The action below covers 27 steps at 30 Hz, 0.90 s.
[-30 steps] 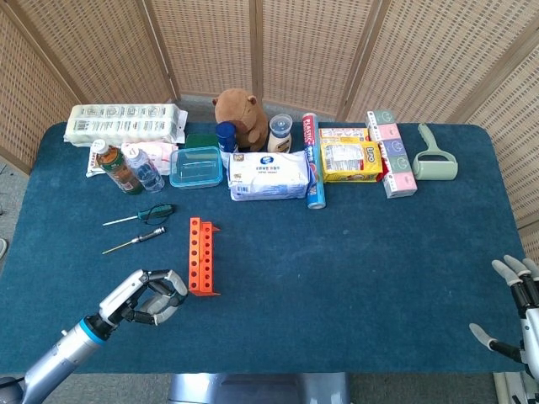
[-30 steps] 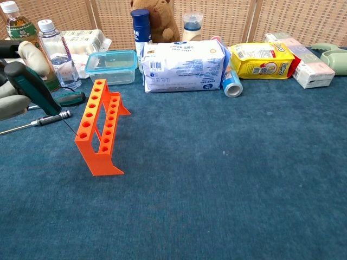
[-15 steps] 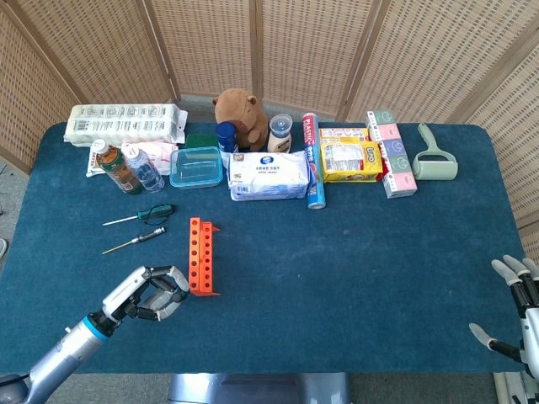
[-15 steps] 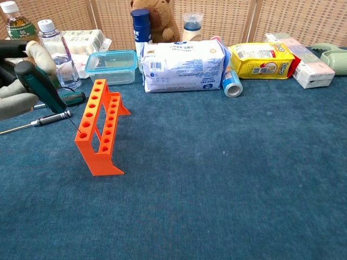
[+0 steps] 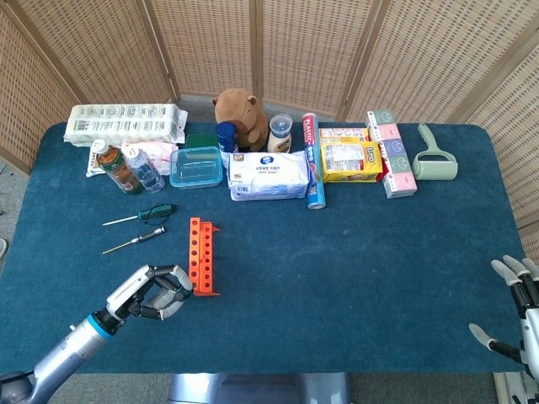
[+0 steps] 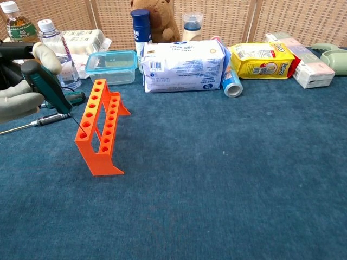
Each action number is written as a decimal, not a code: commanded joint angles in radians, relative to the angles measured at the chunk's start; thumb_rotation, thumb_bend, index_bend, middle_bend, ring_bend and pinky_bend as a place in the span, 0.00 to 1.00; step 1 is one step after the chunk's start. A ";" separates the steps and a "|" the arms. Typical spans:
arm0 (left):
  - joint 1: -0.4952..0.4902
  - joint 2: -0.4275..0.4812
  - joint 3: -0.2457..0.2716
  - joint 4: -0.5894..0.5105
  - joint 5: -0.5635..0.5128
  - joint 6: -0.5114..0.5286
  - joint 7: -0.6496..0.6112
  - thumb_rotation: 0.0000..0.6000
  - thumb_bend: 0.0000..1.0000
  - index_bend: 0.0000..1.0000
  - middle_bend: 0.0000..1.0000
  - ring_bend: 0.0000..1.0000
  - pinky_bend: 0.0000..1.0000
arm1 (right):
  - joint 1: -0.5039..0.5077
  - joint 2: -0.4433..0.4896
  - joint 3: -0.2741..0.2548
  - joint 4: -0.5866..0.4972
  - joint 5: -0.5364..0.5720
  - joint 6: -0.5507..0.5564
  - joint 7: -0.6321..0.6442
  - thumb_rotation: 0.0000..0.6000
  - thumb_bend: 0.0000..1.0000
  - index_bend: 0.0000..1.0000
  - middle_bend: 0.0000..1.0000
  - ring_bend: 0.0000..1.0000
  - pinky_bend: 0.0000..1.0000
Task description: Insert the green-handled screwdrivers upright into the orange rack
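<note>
My left hand (image 6: 24, 81) grips a green-handled screwdriver (image 6: 47, 86), tilted, with its thin tip right at the nearest hole of the orange rack (image 6: 101, 128). Seen from the head camera, that left hand (image 5: 152, 292) sits just left of the near end of the orange rack (image 5: 200, 255). On the cloth beyond lie a second green-handled screwdriver (image 5: 140, 215) and a dark-handled screwdriver (image 5: 135, 241). At the table's near right corner my right hand (image 5: 518, 316) rests with its fingers spread, holding nothing.
Along the back stand two bottles (image 5: 126, 167), a clear blue-lidded box (image 5: 195, 167), a wipes pack (image 5: 269, 175), a plush toy (image 5: 239, 115), a yellow snack bag (image 5: 349, 158), pastel boxes (image 5: 392, 152) and a lint roller (image 5: 434, 156).
My left hand has moved right and a little away from me with the screwdriver, bringing its tip over the rack's nearest hole. The right hand has not moved.
</note>
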 commanded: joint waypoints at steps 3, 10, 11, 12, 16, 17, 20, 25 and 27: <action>-0.001 -0.006 0.003 0.011 -0.001 0.000 -0.006 1.00 0.46 0.56 0.90 0.87 0.91 | 0.000 0.001 0.001 0.000 0.003 -0.001 0.002 1.00 0.00 0.13 0.12 0.02 0.00; 0.004 -0.022 0.001 0.040 -0.013 0.010 -0.026 1.00 0.46 0.56 0.90 0.87 0.91 | 0.001 0.001 0.000 0.000 0.002 -0.001 0.003 1.00 0.00 0.13 0.12 0.02 0.00; 0.004 -0.024 0.001 0.044 -0.012 0.012 -0.032 1.00 0.46 0.56 0.90 0.87 0.91 | 0.001 0.001 0.000 0.000 0.002 -0.002 0.002 1.00 0.00 0.13 0.12 0.02 0.00; 0.004 -0.027 0.000 0.049 -0.011 0.014 -0.038 1.00 0.46 0.56 0.90 0.87 0.91 | 0.001 0.000 0.000 0.001 0.002 -0.002 0.001 1.00 0.00 0.13 0.12 0.02 0.00; 0.005 -0.038 0.000 0.073 -0.015 0.019 -0.063 1.00 0.46 0.56 0.90 0.87 0.91 | 0.000 0.001 -0.001 0.001 0.002 -0.001 0.002 1.00 0.00 0.13 0.12 0.02 0.00; 0.004 -0.040 -0.001 0.077 -0.017 0.018 -0.068 1.00 0.46 0.56 0.90 0.87 0.91 | 0.000 0.001 -0.001 0.002 0.002 -0.001 0.002 1.00 0.00 0.13 0.12 0.02 0.00; 0.002 -0.046 -0.002 0.090 -0.022 0.015 -0.087 1.00 0.47 0.56 0.90 0.87 0.91 | 0.001 0.002 -0.001 0.002 0.003 -0.003 0.003 1.00 0.00 0.13 0.12 0.02 0.00; -0.002 -0.059 -0.005 0.111 -0.033 0.009 -0.117 1.00 0.47 0.56 0.90 0.87 0.91 | 0.002 0.001 0.001 0.001 0.006 -0.004 0.000 1.00 0.00 0.13 0.12 0.02 0.00; -0.003 -0.064 -0.005 0.119 -0.035 0.005 -0.122 1.00 0.47 0.56 0.90 0.87 0.91 | 0.002 0.000 0.000 0.002 0.006 -0.005 0.000 1.00 0.00 0.13 0.12 0.02 0.00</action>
